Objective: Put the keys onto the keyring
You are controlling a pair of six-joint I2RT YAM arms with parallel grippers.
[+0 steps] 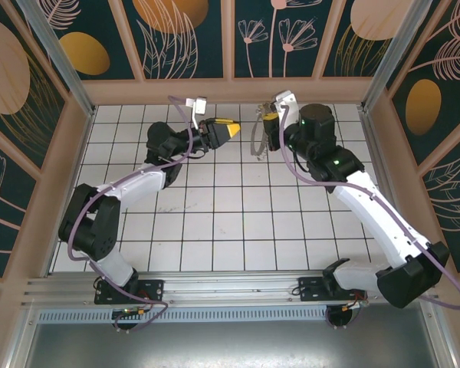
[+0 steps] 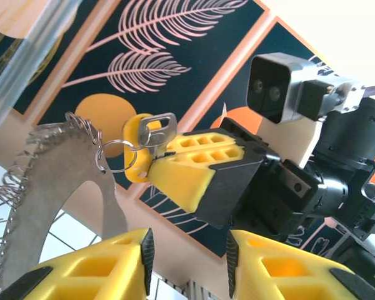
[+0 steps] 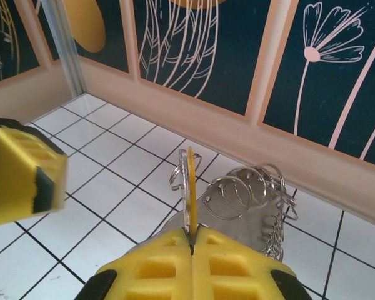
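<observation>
Your right gripper (image 3: 192, 242) is clamped tight on the key (image 3: 190, 181), a thin yellow piece seen edge-on, standing upright from the hollow-celled yellow fingers (image 3: 156, 269). Just behind it is the keyring (image 3: 250, 200), a flat grey plate fringed with shiny wire loops, over the glossy white tiled floor (image 3: 100, 187). Your left gripper (image 2: 189, 253) faces it with jaws apart and nothing between them, clear of the key. Dark leaf-patterned wall panels (image 2: 175, 37) close in behind.
</observation>
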